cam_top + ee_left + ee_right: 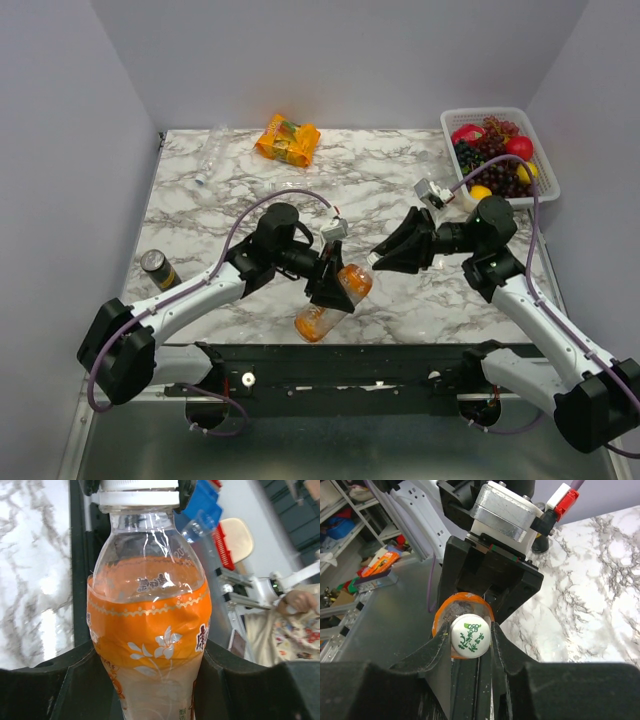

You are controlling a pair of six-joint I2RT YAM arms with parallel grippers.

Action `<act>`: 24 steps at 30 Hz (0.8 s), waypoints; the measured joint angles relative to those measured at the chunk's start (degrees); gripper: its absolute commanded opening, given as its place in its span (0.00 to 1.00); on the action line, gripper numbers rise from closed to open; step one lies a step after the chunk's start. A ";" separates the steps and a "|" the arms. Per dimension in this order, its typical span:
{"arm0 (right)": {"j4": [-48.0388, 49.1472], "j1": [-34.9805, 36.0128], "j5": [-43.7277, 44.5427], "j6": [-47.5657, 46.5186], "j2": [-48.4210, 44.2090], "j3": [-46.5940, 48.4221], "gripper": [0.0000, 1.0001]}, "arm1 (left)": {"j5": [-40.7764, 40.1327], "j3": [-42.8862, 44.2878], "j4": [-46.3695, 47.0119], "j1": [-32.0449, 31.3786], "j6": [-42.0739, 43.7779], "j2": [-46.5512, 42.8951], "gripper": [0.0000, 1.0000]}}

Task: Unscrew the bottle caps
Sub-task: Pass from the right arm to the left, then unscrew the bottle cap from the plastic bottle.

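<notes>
My left gripper (333, 288) is shut on the orange bottle (322, 318), which it holds tilted above the table's near edge. In the left wrist view the jaws (150, 680) clamp the bottle's orange label (150, 625) from both sides. The white cap (139, 492) sits on the neck. My right gripper (378, 256) is opening around that cap. In the right wrist view the cap (470, 635), with green print on top, sits between the fingers (432, 652). A clear bottle (210, 155) lies at the far left. The blue caps are out of view.
An orange snack packet (287, 138) lies at the back middle. A white basket (545, 165) of fruit stands at the back right. A small dark can (158, 268) stands near the left edge, beside my left arm.
</notes>
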 measured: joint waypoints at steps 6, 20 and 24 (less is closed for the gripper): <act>-4.61 0.04 5.57 -1.70 -0.76 0.13 0.89 | -9.84 5.70 -12.79 -0.09 11.50 -0.85 0.38; -19.06 0.04 25.09 -4.85 -6.25 0.20 0.85 | -35.91 6.45 -23.39 -0.74 19.30 -4.85 0.38; -21.88 0.04 32.94 -0.70 -7.52 0.59 0.76 | -48.13 6.75 -25.94 -5.31 22.16 -6.69 0.37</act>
